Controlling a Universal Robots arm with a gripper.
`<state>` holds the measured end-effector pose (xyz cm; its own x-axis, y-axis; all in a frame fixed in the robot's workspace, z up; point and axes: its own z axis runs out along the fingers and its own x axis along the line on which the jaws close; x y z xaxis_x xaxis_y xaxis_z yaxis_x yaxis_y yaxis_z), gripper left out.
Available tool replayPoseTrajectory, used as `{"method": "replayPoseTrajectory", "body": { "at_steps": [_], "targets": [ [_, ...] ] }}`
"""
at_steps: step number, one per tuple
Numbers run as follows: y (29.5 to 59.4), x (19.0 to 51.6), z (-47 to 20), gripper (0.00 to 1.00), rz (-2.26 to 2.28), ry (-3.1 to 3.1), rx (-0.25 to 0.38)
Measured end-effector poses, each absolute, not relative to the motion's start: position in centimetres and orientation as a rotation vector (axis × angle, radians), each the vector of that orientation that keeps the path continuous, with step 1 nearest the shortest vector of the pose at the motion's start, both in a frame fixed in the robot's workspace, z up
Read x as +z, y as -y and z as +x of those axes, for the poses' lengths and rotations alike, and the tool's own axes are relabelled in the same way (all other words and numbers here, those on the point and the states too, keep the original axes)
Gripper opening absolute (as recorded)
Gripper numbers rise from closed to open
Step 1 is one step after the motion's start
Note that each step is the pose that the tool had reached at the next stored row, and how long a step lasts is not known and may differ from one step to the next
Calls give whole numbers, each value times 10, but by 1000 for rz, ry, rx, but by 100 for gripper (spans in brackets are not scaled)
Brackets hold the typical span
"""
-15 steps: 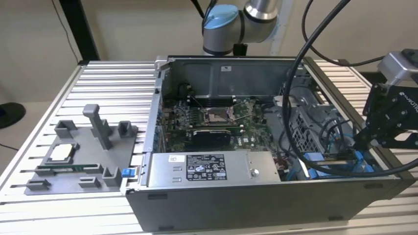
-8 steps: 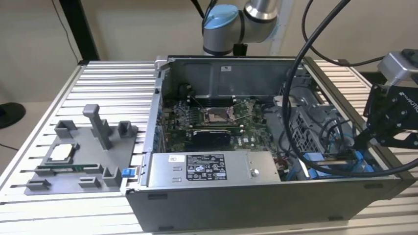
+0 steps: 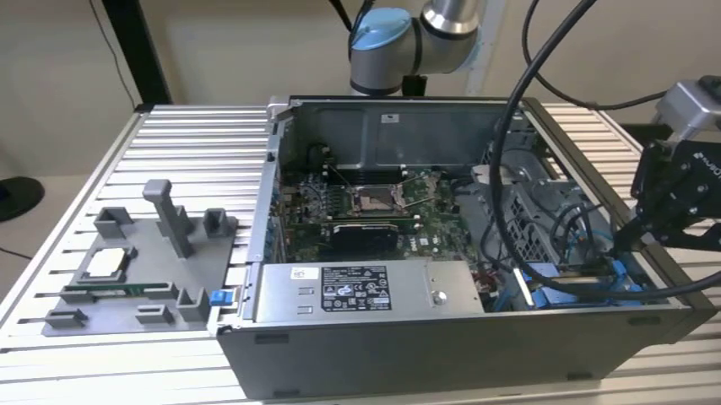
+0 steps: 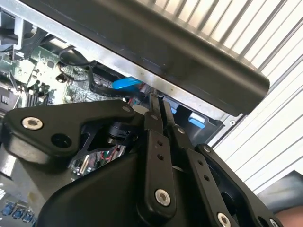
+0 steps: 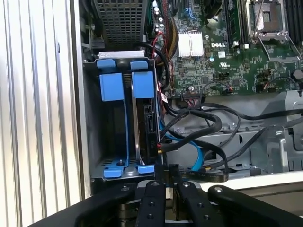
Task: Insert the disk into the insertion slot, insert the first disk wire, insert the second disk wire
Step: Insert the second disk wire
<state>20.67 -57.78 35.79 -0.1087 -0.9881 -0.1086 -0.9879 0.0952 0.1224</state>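
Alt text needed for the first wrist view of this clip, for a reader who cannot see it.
The hand hangs over an open computer case, fingers close together, at the edge of the insertion slot, whose blue tabs frame a drive seated on edge. Black and blue cables loop beside the bay, with the green motherboard beyond.

Bench (image 3: 169, 139): ribbed aluminium slats, pale silver, running across its whole top; the slat pattern also shows in the first wrist view and the second wrist view. Far edge of the bench meets a plain beige wall (image 3: 236, 46), matte, evenly lit, no hard shadows. A black upright post (image 3: 138, 46) stands at the bench's far corner on the exterior view's left. Beyond that corner, low down, a dark round base (image 3: 17, 198) sits on a pale floor (image 3: 46, 148). Light is soft and diffuse; the slats show mild glare near the bench's near edge. Black cables (image 3: 541, 59) hang down in front of the wall, toward the exterior view's right.
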Motion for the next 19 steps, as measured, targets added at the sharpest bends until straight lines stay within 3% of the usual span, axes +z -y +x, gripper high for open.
{"method": "replayPoseTrajectory", "body": {
  "at_steps": [8, 19],
  "targets": [
    [578, 380, 201, 0, 2096, 2324, -258],
    [578, 383, 167, 0, 2101, 2328, -251]
  ]
}}
